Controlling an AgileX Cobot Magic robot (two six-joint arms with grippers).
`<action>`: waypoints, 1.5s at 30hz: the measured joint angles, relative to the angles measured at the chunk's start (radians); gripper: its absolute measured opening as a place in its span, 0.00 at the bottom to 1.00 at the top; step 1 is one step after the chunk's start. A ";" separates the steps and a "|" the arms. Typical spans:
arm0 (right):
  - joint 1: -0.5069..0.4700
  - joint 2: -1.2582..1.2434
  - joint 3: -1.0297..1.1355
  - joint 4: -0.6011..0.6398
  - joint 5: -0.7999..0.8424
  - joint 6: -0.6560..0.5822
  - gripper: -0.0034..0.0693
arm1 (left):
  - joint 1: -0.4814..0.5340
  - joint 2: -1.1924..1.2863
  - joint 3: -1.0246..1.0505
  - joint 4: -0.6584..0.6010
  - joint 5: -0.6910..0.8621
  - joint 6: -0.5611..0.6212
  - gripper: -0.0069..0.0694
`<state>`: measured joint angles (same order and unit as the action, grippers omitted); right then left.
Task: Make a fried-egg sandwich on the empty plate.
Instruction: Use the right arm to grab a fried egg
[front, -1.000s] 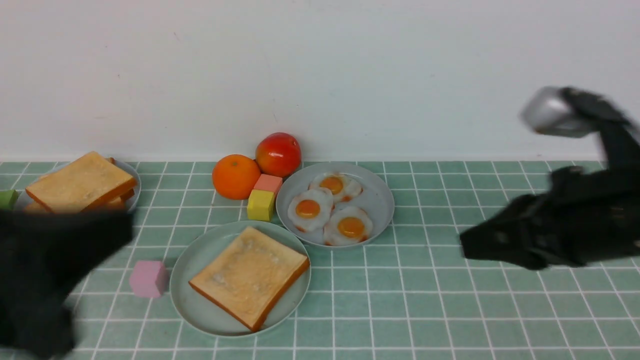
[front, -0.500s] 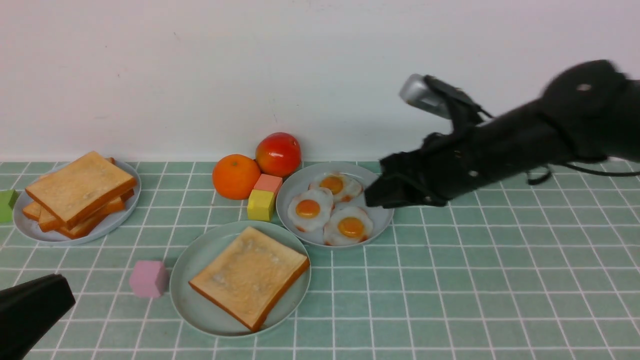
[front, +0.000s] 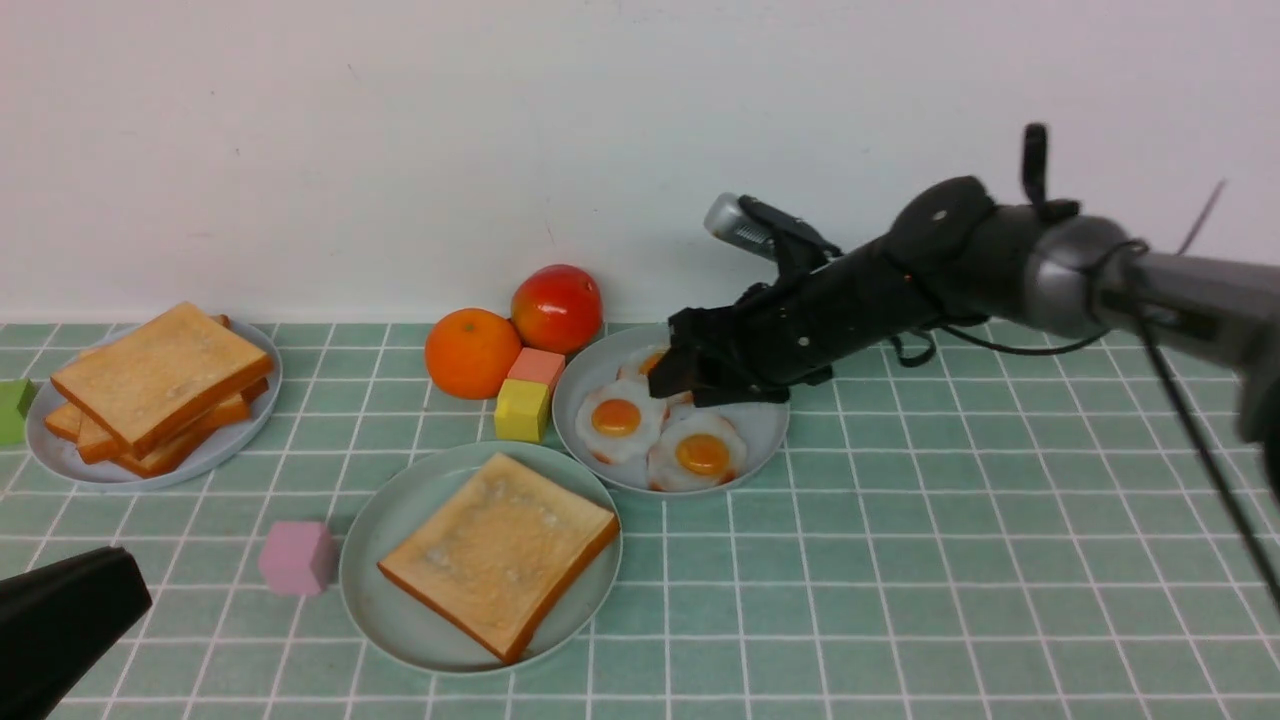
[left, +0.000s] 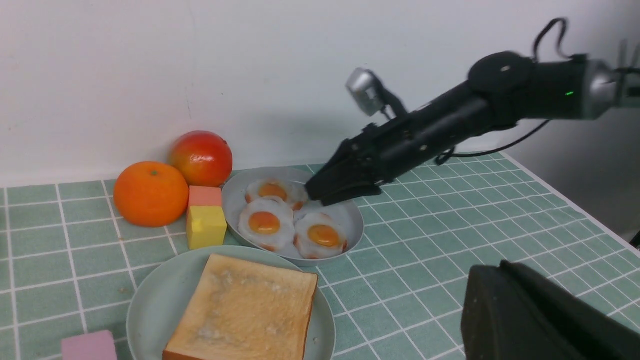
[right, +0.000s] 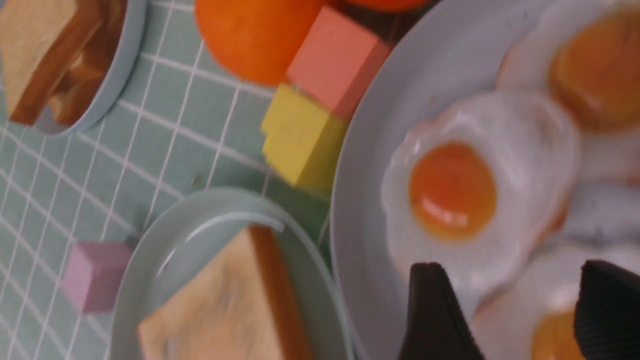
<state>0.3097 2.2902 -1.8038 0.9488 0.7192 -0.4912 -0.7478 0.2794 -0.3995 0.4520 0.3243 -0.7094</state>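
The pale mint-green plate (front: 372, 535) lies front centre with one toast slice (front: 500, 552) on it. Behind it to the right, a grey-blue plate (front: 762, 425) holds three fried eggs: the left one (front: 616, 418), the front one (front: 702, 453) and a back one partly hidden by my right arm. My right gripper (front: 672, 382) hangs open just above the back of this plate. In the right wrist view its fingers (right: 435, 310) straddle one egg, with nothing held. My left gripper (front: 75, 615) is shut and empty at the front left.
A stack of toast slices (front: 160, 385) rests on another grey-blue plate (front: 215, 450) at the far left. An orange (front: 472, 352), a red apple (front: 557, 308), a salmon cube (front: 537, 367) and a yellow cube (front: 522, 410) crowd the egg plate's left. A pink cube (front: 296, 557) and a green cube (front: 14, 410) lie nearby.
My right arm swung in from the far right to over the egg plate, and its jaws opened. My left arm pulled back to the front left corner, uncovering the toast stack.
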 joint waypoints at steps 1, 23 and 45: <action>0.000 0.027 -0.026 0.002 0.000 0.006 0.59 | 0.000 0.000 0.000 0.000 0.000 0.000 0.07; 0.000 0.144 -0.128 0.052 -0.039 0.049 0.59 | 0.000 0.000 0.000 0.003 -0.001 0.000 0.07; 0.021 0.150 -0.128 0.038 -0.065 -0.012 0.45 | 0.000 0.000 0.000 0.003 -0.001 -0.001 0.08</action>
<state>0.3312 2.4405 -1.9320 0.9867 0.6537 -0.5027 -0.7478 0.2794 -0.3995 0.4553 0.3235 -0.7103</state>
